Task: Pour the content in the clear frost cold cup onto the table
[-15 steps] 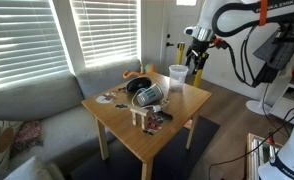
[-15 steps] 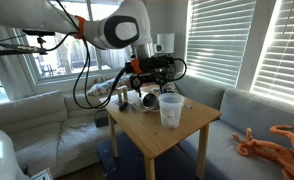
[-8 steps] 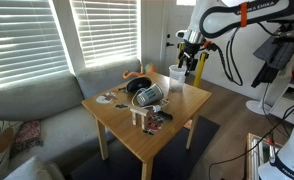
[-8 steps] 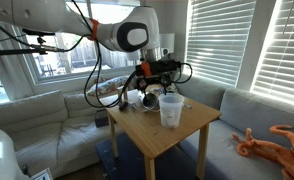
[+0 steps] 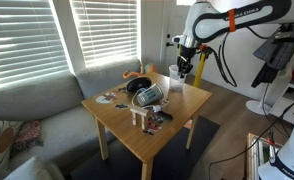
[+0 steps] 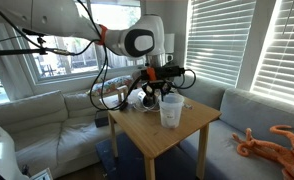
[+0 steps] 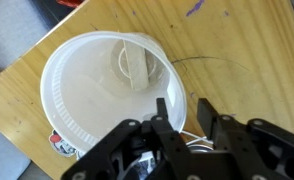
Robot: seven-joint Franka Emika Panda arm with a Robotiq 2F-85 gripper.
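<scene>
Frosted clear frost cold cup (image 7: 92, 100) upright near a corner of the table (image 7: 257, 60) | end effector (image 7: 185, 106) right at its rim, wrist view | jaws apart, straddling the cup wall, not squeezing it tbh

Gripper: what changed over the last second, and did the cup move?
The gripper moved sideways toward the clear frost cold cup and came down. In the wrist view it is now open over the cup's rim, and nothing has been grasped yet. The cup stayed upright in the same place, and the clutter and the table are unchanged.
</scene>
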